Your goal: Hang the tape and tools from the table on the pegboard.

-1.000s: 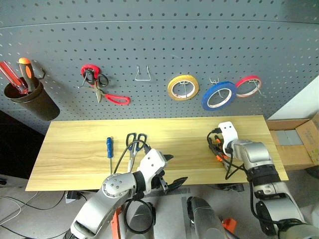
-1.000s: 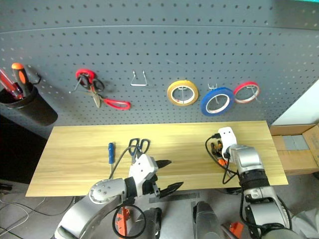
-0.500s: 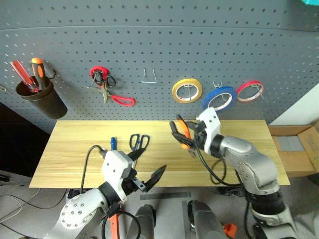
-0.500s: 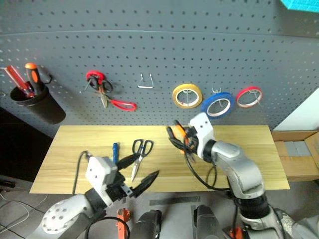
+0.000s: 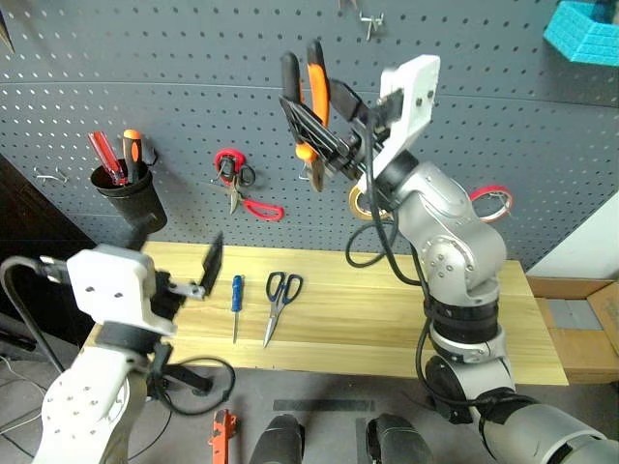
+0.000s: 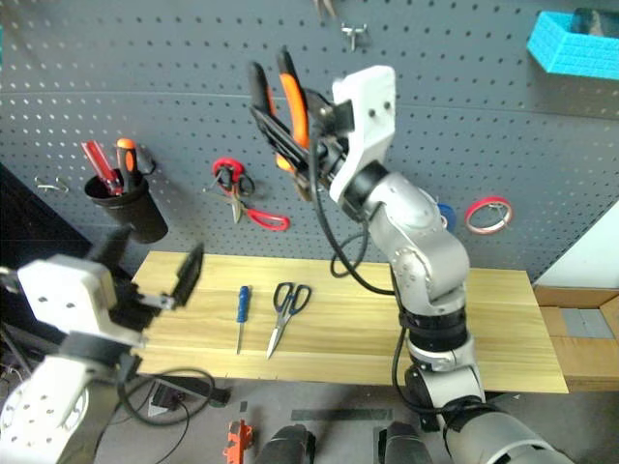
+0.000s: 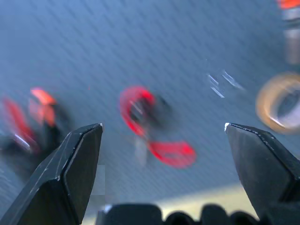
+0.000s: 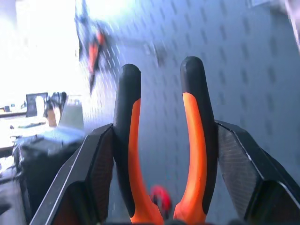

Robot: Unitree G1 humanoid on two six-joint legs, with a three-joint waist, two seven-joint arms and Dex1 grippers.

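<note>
Pegboard, dark grey perforated panel, filled the far wall. Table, long light wood with visible grain, stood in front of it. Right gripper was raised high before the pegboard, its black fingers clamped on the pliers, orange-and-black handles pointing up. Left gripper hung over the table's left end, jaws spread wide and empty. Black cup sat left on the pegboard. Blue tape was mostly hidden behind the right arm. Scissors, dark handles, lay left of centre on the table. Screwdriver, thin with a blue handle, lay just left of the scissors.
</note>
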